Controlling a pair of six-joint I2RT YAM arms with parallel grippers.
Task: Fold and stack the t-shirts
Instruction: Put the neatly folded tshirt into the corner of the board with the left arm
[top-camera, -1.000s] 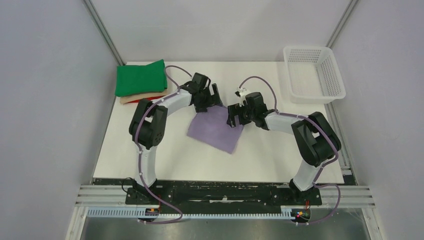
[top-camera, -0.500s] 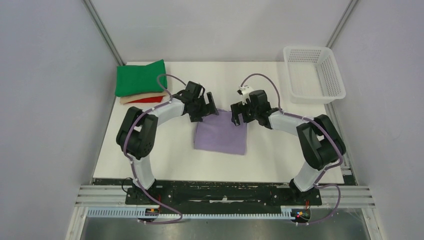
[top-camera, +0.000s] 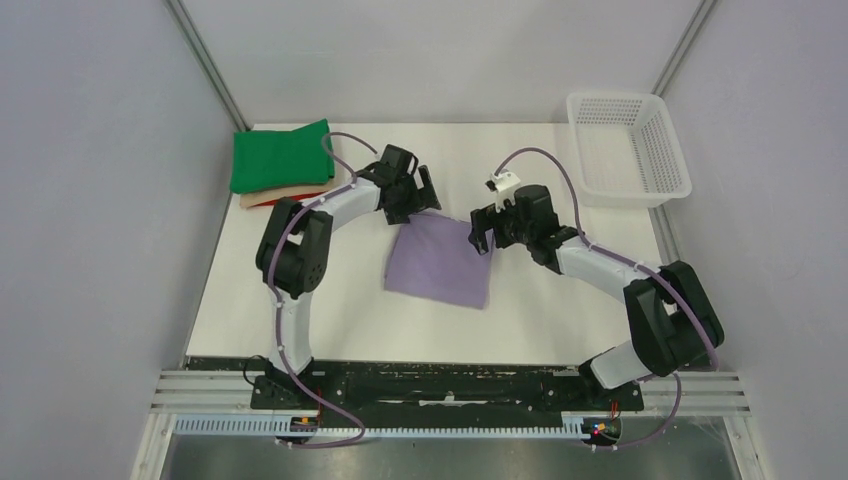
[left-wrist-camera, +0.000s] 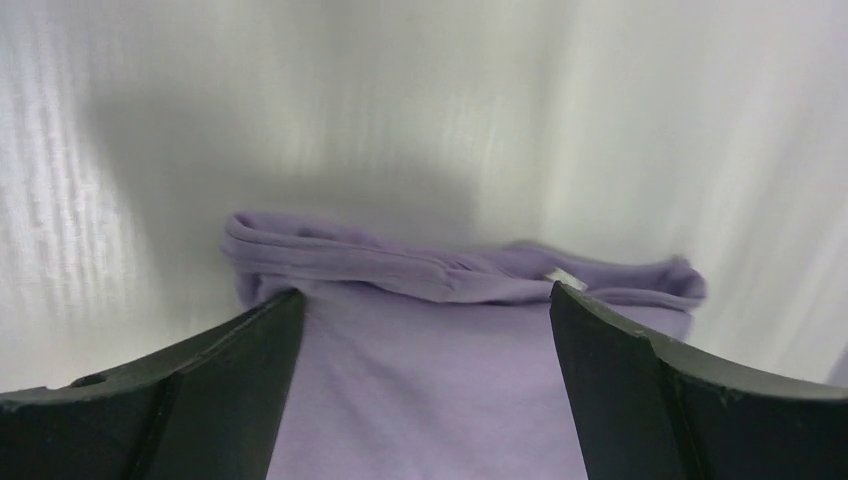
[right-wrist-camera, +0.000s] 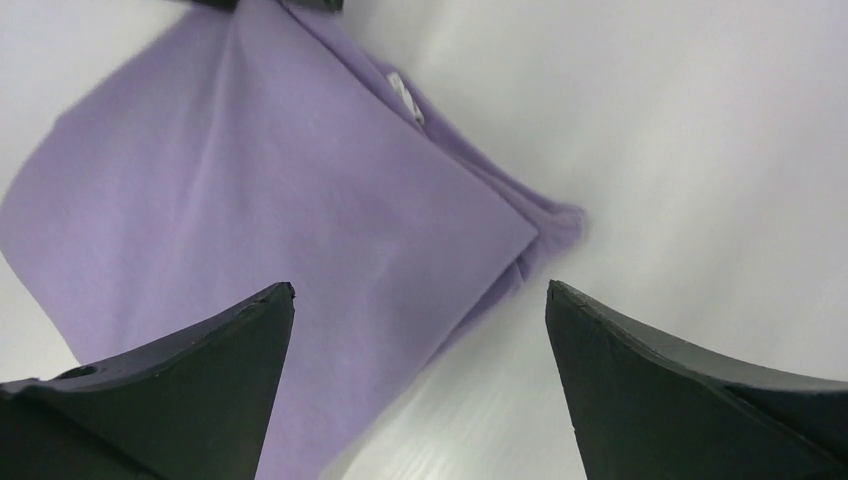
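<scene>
The left gripper (left-wrist-camera: 425, 292) has its jaws spread wide and holds nothing. Its two dark fingers (left-wrist-camera: 235, 375) frame the far edge of the lavender t-shirt (left-wrist-camera: 430, 400), where the cloth is doubled into a soft rolled hem and a small white neck label (left-wrist-camera: 563, 278) peeks out near the right finger. Whether the fingertips touch the cloth I cannot tell.

The right gripper (right-wrist-camera: 420, 288) is likewise wide open and empty. It is above the shirt's far right corner, and in its wrist view the folded layers end in a bunched tip between the fingers.

From the top camera, the left gripper (top-camera: 418, 198) sits at the far left corner of the lavender t-shirt (top-camera: 440, 265) and the right gripper (top-camera: 481, 232) at its far right corner. The shirt lies folded into a rough square, slightly skewed, flat on the white table (top-camera: 560, 300) near its middle, between the two arms.

Well apart from it, at the far left corner of the table, is a folded green t-shirt (top-camera: 280, 155) on top of a stack. The edges of a beige t-shirt (top-camera: 246, 201) and a red t-shirt (top-camera: 290, 198) show beneath its near side. A white mesh basket (top-camera: 662, 150) stands at the far right corner
</scene>
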